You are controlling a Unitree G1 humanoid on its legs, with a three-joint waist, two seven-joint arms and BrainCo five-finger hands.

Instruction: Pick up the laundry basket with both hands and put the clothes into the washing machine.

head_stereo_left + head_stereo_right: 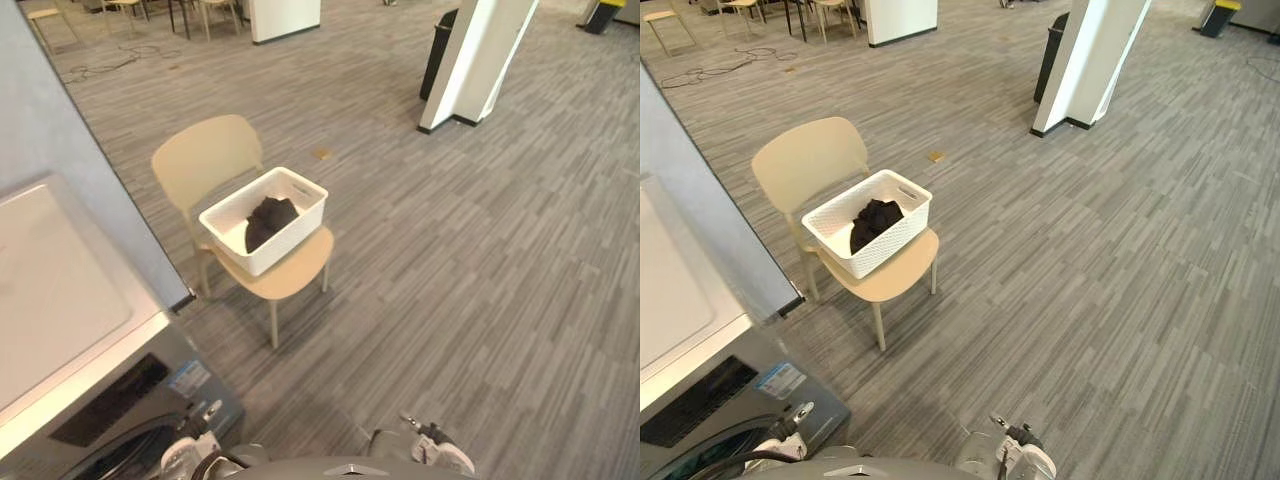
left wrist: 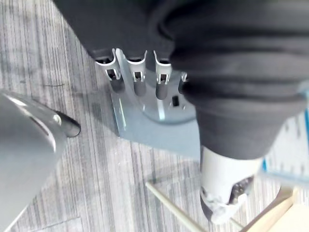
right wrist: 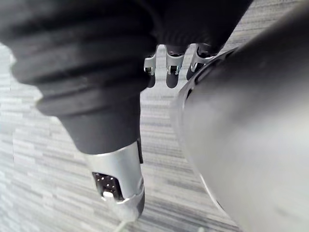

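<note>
A grey striped floor [image 1: 480, 250] is seen all round; a washer [image 1: 60, 300] with a white top is placed at the robot's lower left; a beige chair [image 1: 205, 155] is set just beyond it; a white basket [image 1: 290, 235] is carried on the chair's seat, untouched; dark clothes [image 1: 270, 218] are heaped inside it; the left hand [image 2: 219, 174] and the right hand [image 3: 118, 174] are hung low over the floor, fingers loosely straight, nothing held.
</note>
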